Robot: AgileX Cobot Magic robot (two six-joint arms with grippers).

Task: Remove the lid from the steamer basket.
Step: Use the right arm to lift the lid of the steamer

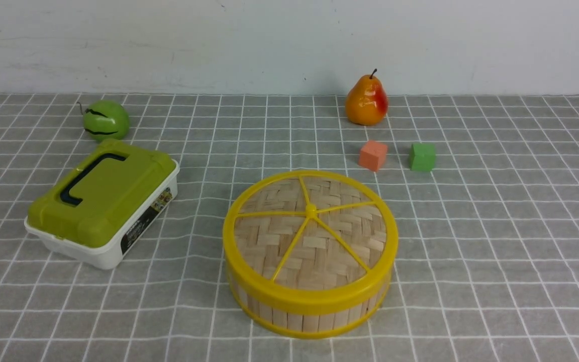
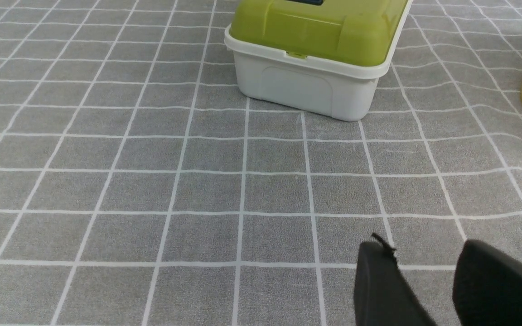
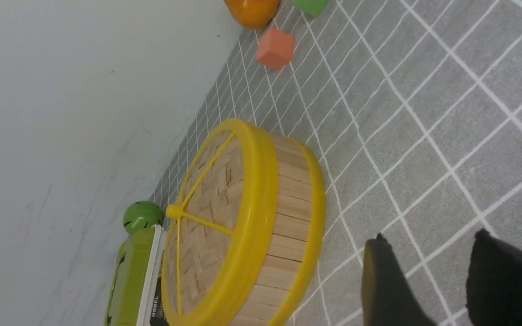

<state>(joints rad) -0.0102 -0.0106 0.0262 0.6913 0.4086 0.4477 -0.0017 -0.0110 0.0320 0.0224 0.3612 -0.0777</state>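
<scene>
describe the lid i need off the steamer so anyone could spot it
On the gridded table stands the round steamer basket. The lid lies flat on top: woven bamboo, yellow rim, five spokes meeting at a knob. The other lid is green, rectangular and dark-handled.

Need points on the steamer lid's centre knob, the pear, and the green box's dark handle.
centre knob (image 1: 311, 211): front view, on the knob's top.
pear (image 1: 366, 103): front view, middle of its orange body.
dark handle (image 1: 87, 176): front view, on the long bar of the handle.
</scene>
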